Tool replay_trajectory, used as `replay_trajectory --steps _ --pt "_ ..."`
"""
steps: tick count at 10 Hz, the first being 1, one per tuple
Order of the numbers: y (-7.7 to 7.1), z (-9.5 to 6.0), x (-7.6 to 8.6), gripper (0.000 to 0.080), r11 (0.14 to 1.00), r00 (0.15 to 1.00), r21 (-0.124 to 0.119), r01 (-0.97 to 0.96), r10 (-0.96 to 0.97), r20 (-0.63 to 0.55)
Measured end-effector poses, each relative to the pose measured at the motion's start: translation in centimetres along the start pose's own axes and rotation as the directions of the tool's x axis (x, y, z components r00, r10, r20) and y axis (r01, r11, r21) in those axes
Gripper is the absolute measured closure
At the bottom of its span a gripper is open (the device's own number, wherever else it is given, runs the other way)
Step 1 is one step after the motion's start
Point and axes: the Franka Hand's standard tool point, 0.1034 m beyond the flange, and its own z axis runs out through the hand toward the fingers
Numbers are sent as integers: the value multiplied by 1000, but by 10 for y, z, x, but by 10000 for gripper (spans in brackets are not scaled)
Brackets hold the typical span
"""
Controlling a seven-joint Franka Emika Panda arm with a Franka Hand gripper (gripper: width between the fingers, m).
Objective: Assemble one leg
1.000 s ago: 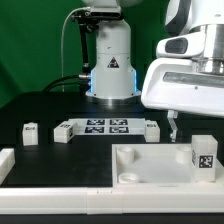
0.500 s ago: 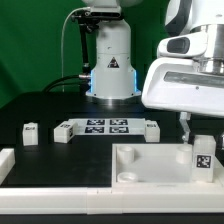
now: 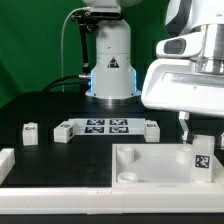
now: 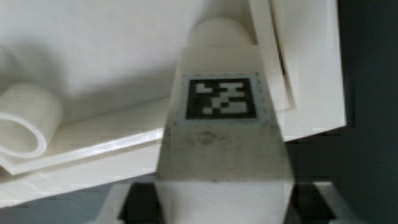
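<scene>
Leg sits at the exterior view's right, over the near right corner of the large white tabletop, its square marker facing the camera. In the wrist view the leg fills the middle, marker up, with the dark fingers close against its two sides, so the gripper appears closed on it. Whether its foot touches the tabletop cannot be told. It looks like a light, rigid plastic post, smooth and probably a little slippery. The flat flanks near the marker seem the best hold, squeezed squarely so it cannot twist.
</scene>
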Motion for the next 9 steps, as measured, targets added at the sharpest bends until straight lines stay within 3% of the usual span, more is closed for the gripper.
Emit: replay_trajectory --steps 2,4,6,7,8,9 --pt "14 2 5 501 978 980 -53 -201 200 -26" --pt "28 4 10 491 925 929 -90 -370 366 -52" --pt "36 4 12 484 888 893 -102 -449 442 -88" --pt "36 4 12 422 884 889 -102 -456 449 -88" --pt "36 4 12 287 885 890 -101 -454 447 -88" --pt "36 4 12 287 885 890 -101 -454 447 -88"
